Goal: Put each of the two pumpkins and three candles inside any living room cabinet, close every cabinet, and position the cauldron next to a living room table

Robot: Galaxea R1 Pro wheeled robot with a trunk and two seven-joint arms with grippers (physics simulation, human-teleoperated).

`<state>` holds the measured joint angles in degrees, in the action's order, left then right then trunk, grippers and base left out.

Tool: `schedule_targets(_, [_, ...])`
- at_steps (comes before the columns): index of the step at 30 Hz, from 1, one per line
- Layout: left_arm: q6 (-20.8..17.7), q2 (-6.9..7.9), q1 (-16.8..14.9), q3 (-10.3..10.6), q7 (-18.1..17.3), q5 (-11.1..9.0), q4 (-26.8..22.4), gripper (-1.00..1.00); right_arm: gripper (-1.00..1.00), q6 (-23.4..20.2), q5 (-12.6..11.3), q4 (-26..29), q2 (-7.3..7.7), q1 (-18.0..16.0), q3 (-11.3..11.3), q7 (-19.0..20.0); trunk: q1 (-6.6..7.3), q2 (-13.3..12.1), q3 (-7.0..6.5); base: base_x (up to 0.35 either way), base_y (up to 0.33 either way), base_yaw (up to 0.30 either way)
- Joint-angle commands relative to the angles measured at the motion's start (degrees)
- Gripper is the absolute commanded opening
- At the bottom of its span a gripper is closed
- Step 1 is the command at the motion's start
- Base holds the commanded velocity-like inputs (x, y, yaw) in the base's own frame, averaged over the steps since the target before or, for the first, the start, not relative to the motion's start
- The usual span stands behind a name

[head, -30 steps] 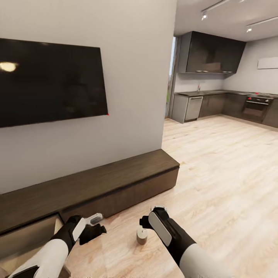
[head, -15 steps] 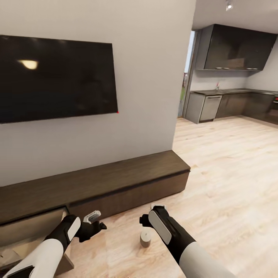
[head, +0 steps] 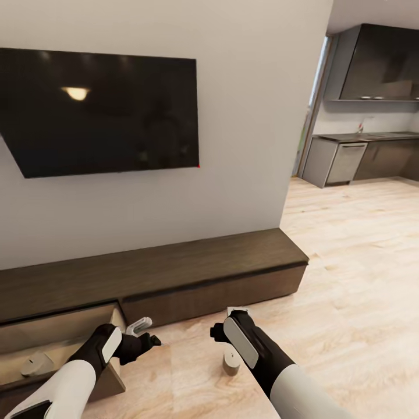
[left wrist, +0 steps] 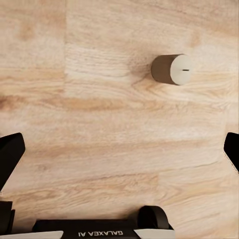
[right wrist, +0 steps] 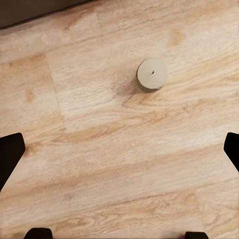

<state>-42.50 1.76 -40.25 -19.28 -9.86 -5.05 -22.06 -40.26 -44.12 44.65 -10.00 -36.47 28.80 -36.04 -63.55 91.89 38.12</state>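
Observation:
A short tan-grey candle point(head: 231, 364) stands upright on the wooden floor, just below my right gripper point(head: 228, 323) and partly hidden by that arm. It appears in the left wrist view as candle point(left wrist: 172, 68) and in the right wrist view as candle point(right wrist: 152, 73), well ahead of the fingers. Both my left gripper point(left wrist: 119, 152) and my right gripper point(right wrist: 119, 152) are open and empty. The left gripper point(head: 144, 333) hovers beside the open drawer point(head: 70, 326) of the long dark-brown cabinet point(head: 174, 273). Another candle point(head: 36, 365) lies in that drawer.
A large black TV point(head: 99, 110) hangs on the wall above the cabinet. Open wooden floor point(head: 361, 291) stretches to the right toward the grey kitchen units point(head: 343, 163). The pulled-out drawer juts into the floor at the lower left.
The camera has swung left, so the wall, TV and cabinet slid right and more of the open drawer shows. Both arms keep their pose; the floor candle now sits more under the right arm.

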Motion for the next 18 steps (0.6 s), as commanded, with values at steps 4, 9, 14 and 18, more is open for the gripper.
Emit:
schedule_targets(4, [0.2,0.05,0.0,0.0,-0.1,0.0,0.0,1.00,1.00,0.0,0.0,0.0,0.00,0.0,0.0,0.1,0.00,0.0,0.26,0.264,-0.127,0.228])
schedule_targets(9, [0.2,0.01,0.0,0.0,-0.1,0.0,0.0,1.00,1.00,0.0,0.0,0.0,0.00,0.0,0.0,0.1,0.00,0.0,0.59,0.227,-0.207,0.229])
schedule_targets(14, [0.1,0.00,0.0,0.0,-0.1,0.0,0.0,1.00,1.00,0.1,0.0,0.3,0.00,0.1,0.1,0.1,0.00,0.0,0.74,0.083,-0.111,0.104])
schedule_targets(18, [0.2,0.00,0.0,0.0,-0.1,0.0,0.0,1.00,1.00,0.2,-0.1,0.3,0.04,0.1,0.1,0.1,0.00,0.0,0.76,0.038,-0.045,0.014])
